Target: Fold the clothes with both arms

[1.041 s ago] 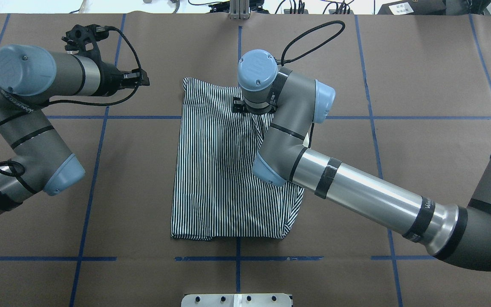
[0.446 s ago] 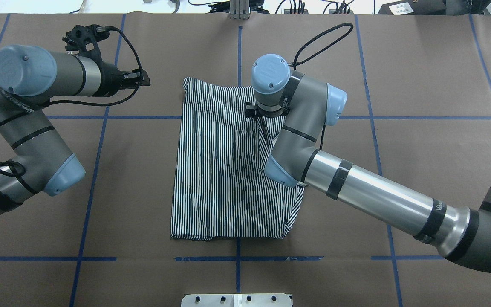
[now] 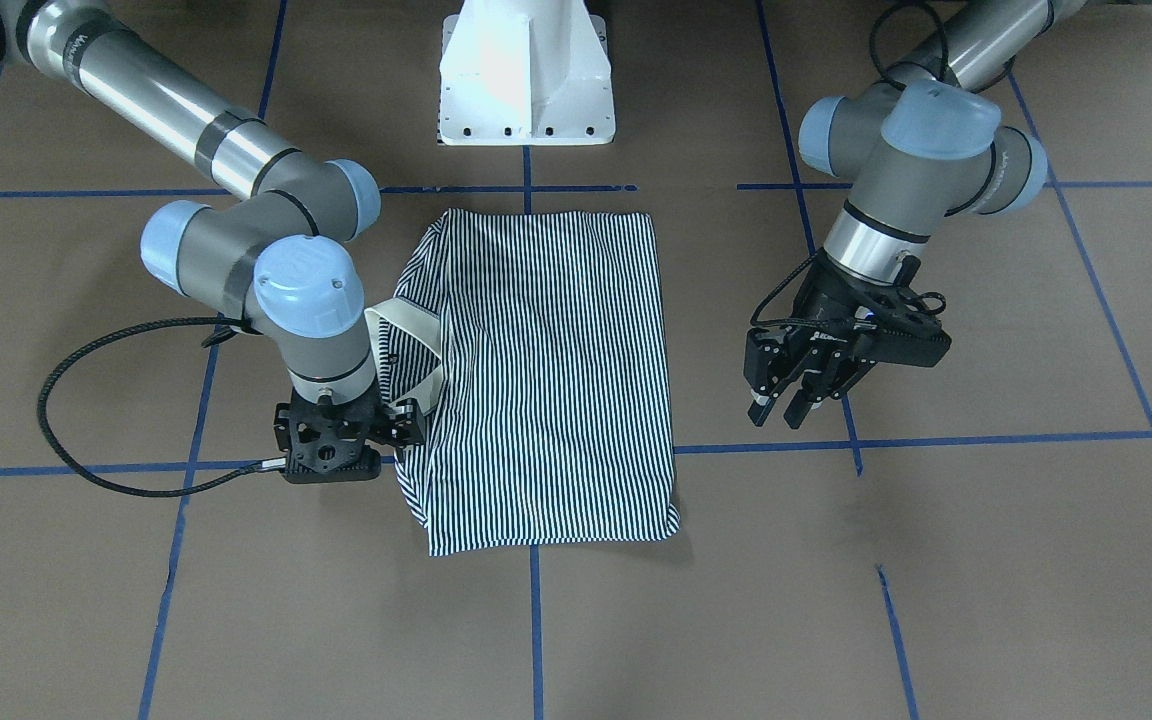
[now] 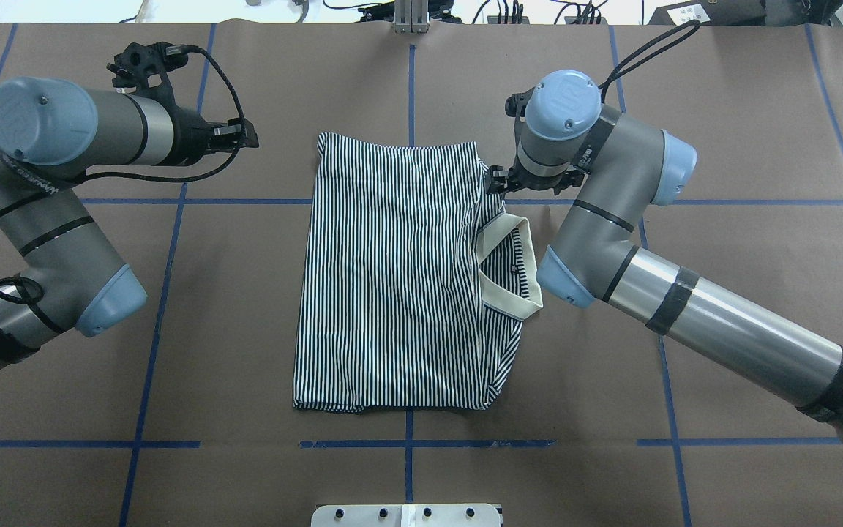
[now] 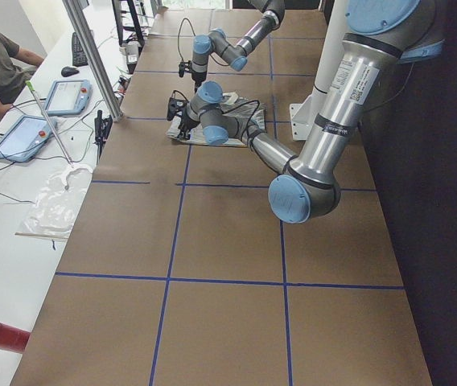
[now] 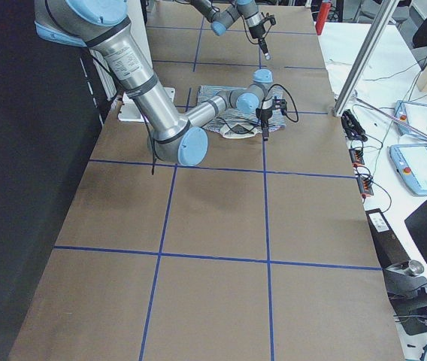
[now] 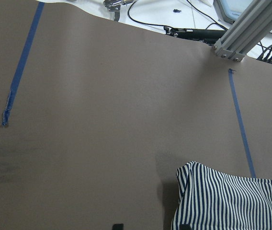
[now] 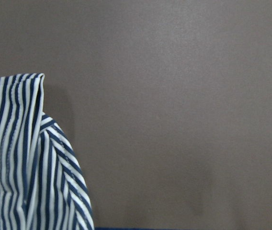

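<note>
Right arm (image 4: 685,315) swung off shirt's (image 4: 392,278) top middle, out to its right edge; collar (image 4: 531,263), covered before, now exposed. Left arm (image 4: 63,139) unchanged. Left gripper (image 4: 244,136) above bare table (image 4: 721,146), left of shirt, well apart; fingers parted, nothing between. Shirt flat mid-table, folded to rectangle, cream collar poking out right side. Right gripper (image 4: 495,181) just beside shirt's upper right edge; fingers open, holding nothing.

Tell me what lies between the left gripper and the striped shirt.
Nothing: only bare brown table cover separates the left gripper from the shirt, plainest in the front-facing view.
</note>
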Motion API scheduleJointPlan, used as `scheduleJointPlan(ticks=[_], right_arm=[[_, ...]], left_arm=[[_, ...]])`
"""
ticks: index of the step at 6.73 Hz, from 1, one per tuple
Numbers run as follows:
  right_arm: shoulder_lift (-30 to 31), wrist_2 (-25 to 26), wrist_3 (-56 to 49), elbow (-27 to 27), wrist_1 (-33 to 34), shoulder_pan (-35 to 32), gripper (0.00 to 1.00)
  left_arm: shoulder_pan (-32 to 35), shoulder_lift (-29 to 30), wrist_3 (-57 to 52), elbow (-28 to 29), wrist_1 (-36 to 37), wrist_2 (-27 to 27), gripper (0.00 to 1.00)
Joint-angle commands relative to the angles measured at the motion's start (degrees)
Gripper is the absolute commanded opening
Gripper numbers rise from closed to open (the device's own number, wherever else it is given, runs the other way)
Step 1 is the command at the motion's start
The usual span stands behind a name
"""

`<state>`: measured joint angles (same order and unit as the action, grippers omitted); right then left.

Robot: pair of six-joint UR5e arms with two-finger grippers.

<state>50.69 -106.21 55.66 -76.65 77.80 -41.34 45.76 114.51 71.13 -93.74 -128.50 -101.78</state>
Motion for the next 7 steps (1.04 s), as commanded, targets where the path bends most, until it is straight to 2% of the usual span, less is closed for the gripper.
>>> scheduleJointPlan(ticks=[1,2,3,4,5,6,7], right_arm=[[0.6,-0.6,4.4,-5.5,1.2,-0.5,1.00],[3.3,-0.4,16.5,-14.3,3.8,1.3,1.00],[7.5,5.8,34.3,-23.0,4.0,7.8,0.99],[8.1,14.5,46.9,-26.2,4.2,14.6,0.91],[8.5,17.7,54.7,-27.7,4.3,19.1,0.89],[9.8,20.1,61.0,-31.6,8.9,24.5,0.88],[11.0,26.3,63.2,-32.9,12.4,29.6,0.88]], left_arm=[[0.0,-0.1,0.1,-0.6,0.1,0.0,0.49],[0.2,-0.2,0.1,-0.9,0.0,-1.7,0.49],[0.3,-0.3,0.1,-1.0,0.0,-1.8,0.49],[0.3,-0.3,0.1,-1.0,0.1,-1.8,0.49],[0.4,-0.4,0.1,-1.0,0.1,-1.8,0.49],[0.4,-0.4,0.1,-1.0,0.1,-1.8,0.49],[0.6,-0.4,0.2,-0.9,0.1,-1.8,0.49]])
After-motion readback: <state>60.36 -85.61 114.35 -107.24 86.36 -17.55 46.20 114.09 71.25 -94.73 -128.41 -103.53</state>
